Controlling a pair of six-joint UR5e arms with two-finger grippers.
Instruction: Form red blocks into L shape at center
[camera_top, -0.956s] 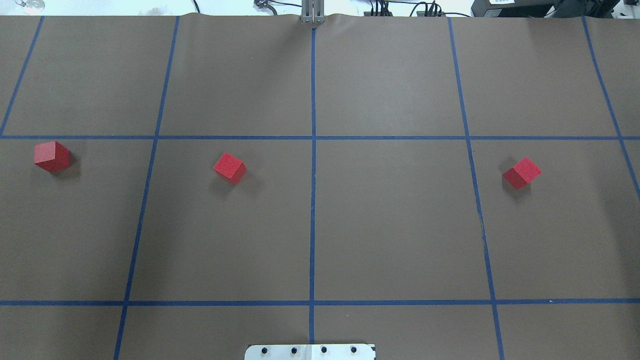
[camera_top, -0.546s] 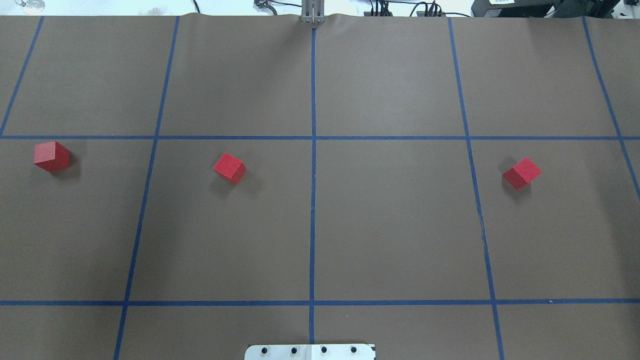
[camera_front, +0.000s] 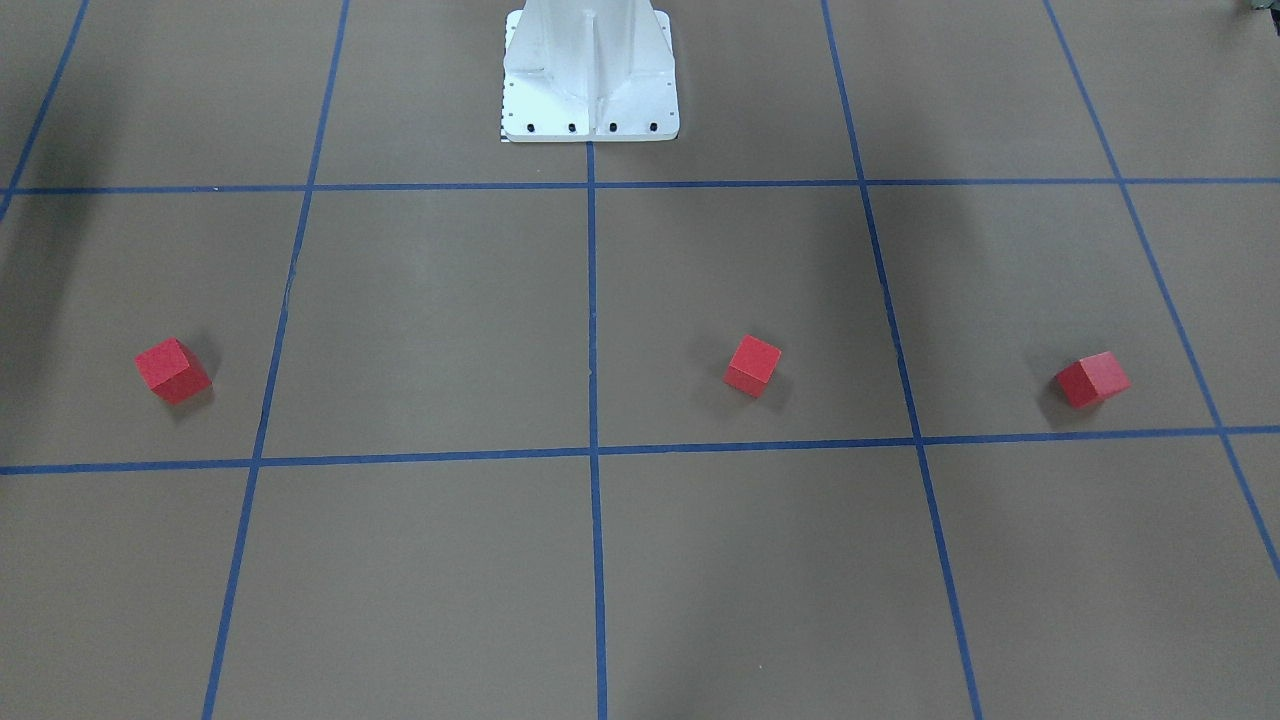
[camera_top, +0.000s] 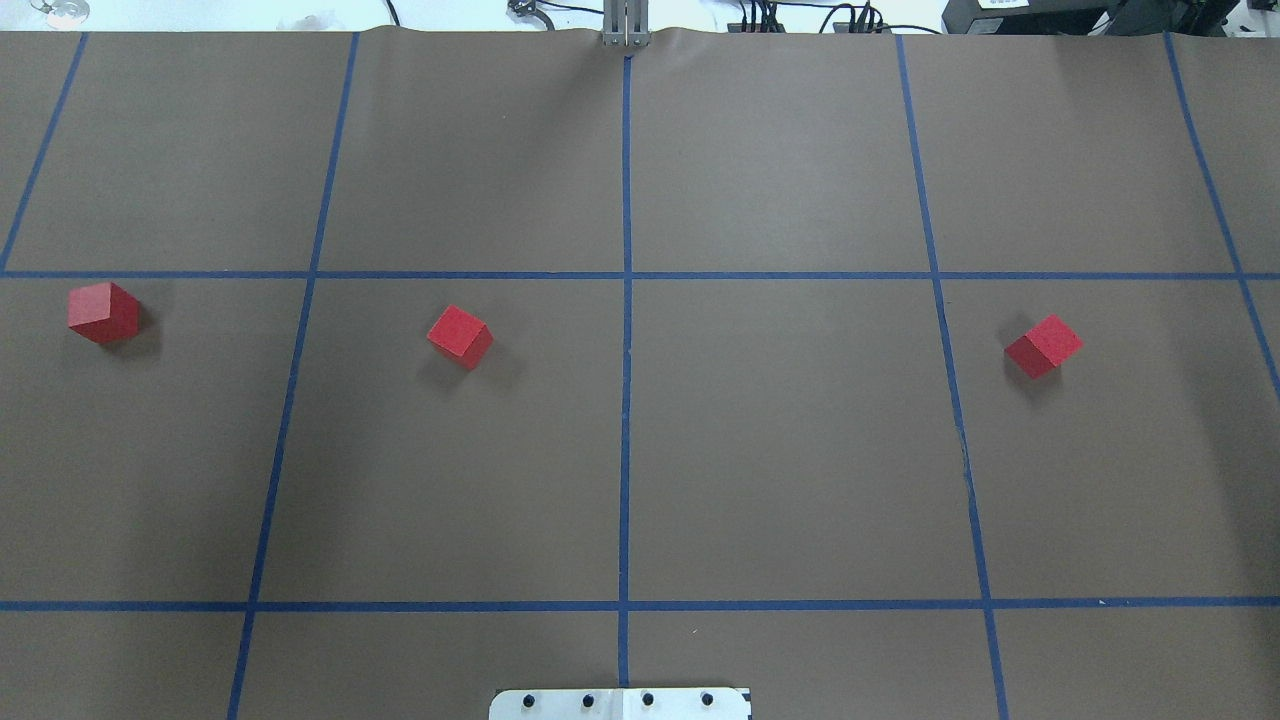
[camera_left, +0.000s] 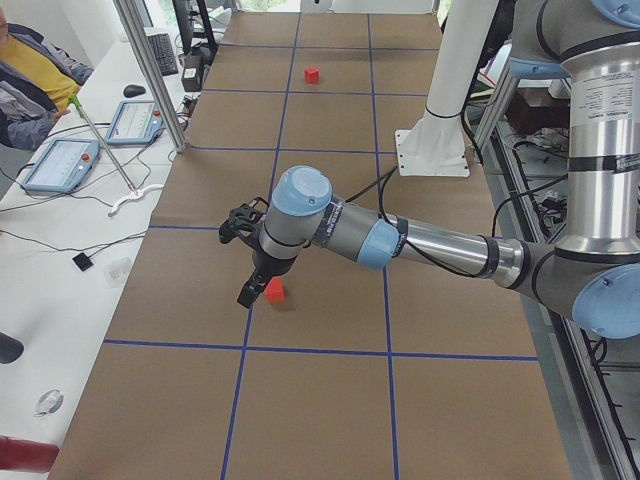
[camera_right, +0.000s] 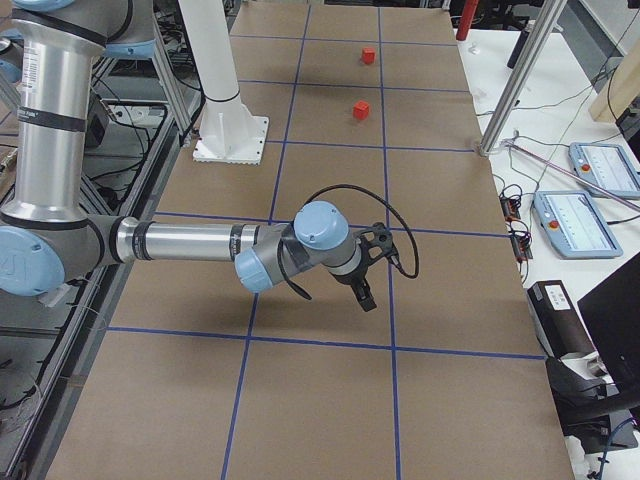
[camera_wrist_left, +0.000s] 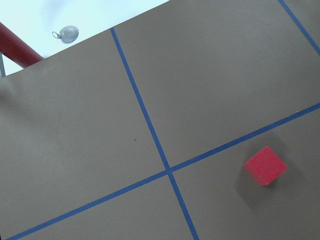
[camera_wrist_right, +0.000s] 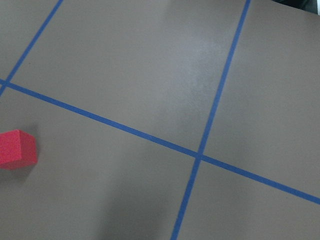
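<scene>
So far: none of the L is built. The three red blocks sit singly in a loose row across the table, well apart, and none is at the center (camera_top: 625, 440).
Far-left block (camera_top: 103, 312): out in the outer square on the robot's left side.
Inner-left block (camera_top: 460, 336): one square in, nearest the middle tape line (camera_top: 626, 180) but clearly short of it.
Right-side block (camera_top: 1043, 346): in the outer square on the robot's right, just past a tape line.
Left to do: by my reckoning, everything. Each block has to be brought in and set face to face, two in a line and one turned off the end.
Left gripper (camera_left: 256, 285): shows only in the side view, above the far-left block's square; I cannot tell how its fingers stand.
Right gripper (camera_right: 362, 295): likewise seen only from the side, so its spread is unclear, and the near block is hidden behind that arm.
Blocks' make: small matte cubes with plain faces and crisp edges, each skewed to the grid. They look rigid and easy to pinch once the fingers square up to the faces.
Table surface (camera_front: 420, 300): flat, dull brown sheet, squared off with thin blue tape.
Robot base (camera_front: 590, 80): white painted metal, bolted down.
</scene>
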